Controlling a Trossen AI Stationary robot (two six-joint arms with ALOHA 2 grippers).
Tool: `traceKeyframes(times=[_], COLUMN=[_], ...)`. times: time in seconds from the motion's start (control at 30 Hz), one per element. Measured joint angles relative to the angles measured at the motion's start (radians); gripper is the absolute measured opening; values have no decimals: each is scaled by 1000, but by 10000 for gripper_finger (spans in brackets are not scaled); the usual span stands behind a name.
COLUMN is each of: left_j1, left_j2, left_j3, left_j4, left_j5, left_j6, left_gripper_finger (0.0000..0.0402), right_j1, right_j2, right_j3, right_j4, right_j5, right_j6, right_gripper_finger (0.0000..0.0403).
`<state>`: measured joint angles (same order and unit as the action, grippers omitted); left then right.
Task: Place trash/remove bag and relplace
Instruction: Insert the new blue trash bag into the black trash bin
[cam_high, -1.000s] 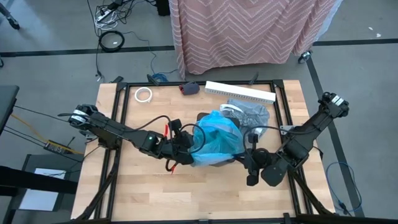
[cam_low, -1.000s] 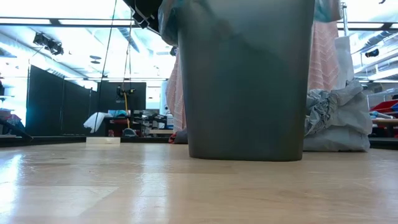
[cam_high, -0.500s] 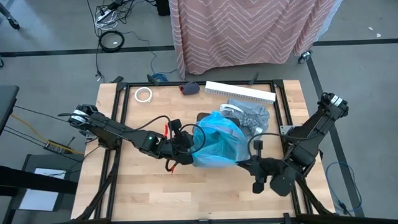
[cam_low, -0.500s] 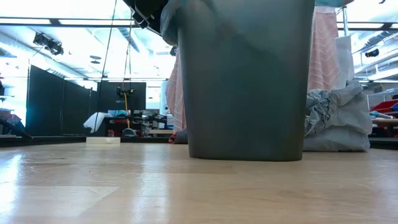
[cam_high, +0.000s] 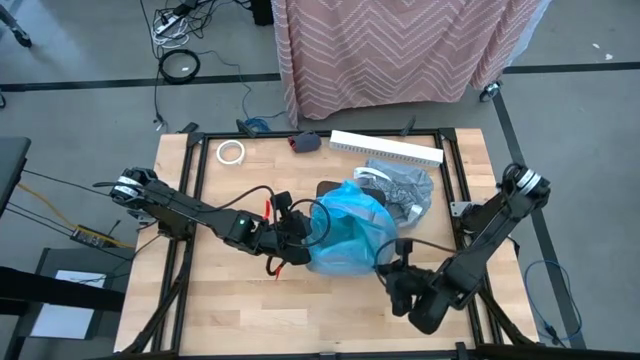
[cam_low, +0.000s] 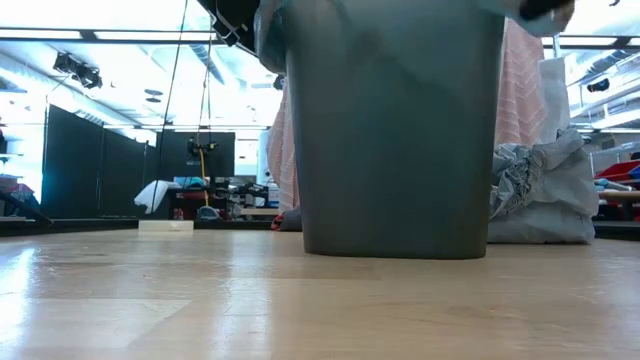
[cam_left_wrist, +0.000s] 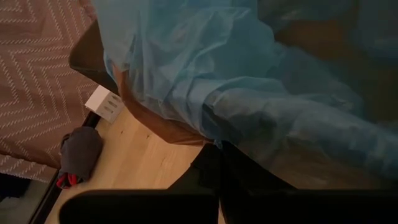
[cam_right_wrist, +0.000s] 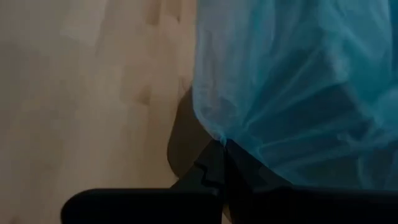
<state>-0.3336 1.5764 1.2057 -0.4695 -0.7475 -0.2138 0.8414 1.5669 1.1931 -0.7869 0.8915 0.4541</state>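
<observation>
Centrally on the bench (cam_high: 220, 300): grey bin (cam_low: 395, 130) upright, with blue bag (cam_high: 348, 238) draped over its mouth and spilling down the sides.

Left pincer (cam_high: 303, 232): closed on the blue bag's edge at the bin's left side. Left wrist view shows the dark fingers (cam_left_wrist: 214, 171) pinched together with the blue film gathered between them, bin rim just beyond.

Right pincer (cam_high: 385, 272): closed on the blue bag's edge at the bin's near right side. Right wrist view shows fingertips (cam_right_wrist: 214, 163) shut on the hem of the film, bare wood beside.

Grey bag (cam_high: 402, 185): crumpled, lying on the bench just behind and to the right of the bin, apart from both pincers. In the low view it sits as a wrinkled heap beside the bin's right flank.

Elsewhere on the bench: white tape roll (cam_high: 231, 152) near the far left corner; small dark cloth (cam_high: 307, 143) at the far edge; long white strip (cam_high: 386, 148) along the far edge, right of the cloth.

Room: pink zigzag-patterned cloth (cam_high: 400, 45) hangs past the far edge; cables (cam_high: 180, 65) on the grey floor; low view shows dark partitions and ceiling lights behind.
</observation>
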Motion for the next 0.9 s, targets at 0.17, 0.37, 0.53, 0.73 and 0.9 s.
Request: traceKeyframes(times=[0.17, 0.37, 0.53, 0.73, 0.9], left_j1=[0, 0, 0, 0, 0], left_j2=[0, 0, 0, 0, 0], left_j3=[0, 0, 0, 0, 0], left_j4=[-1, -1, -12, -48, -48], left_j5=[1, 2, 4, 4, 4], left_j6=[6, 26, 26, 26, 26], left_gripper_finger=[6, 6, 6, 6, 6], right_j1=[-13, -48, -65, -35, 18], right_j2=[19, 12, 12, -14, -77], right_j3=[0, 0, 0, 0, 0], right_j4=[-122, -175, -174, -156, -126], right_j5=[21, -4, -17, -59, -58], right_j6=[169, 232, 226, 226, 226], right_gripper_finger=[5, 61, 126, 172, 178])
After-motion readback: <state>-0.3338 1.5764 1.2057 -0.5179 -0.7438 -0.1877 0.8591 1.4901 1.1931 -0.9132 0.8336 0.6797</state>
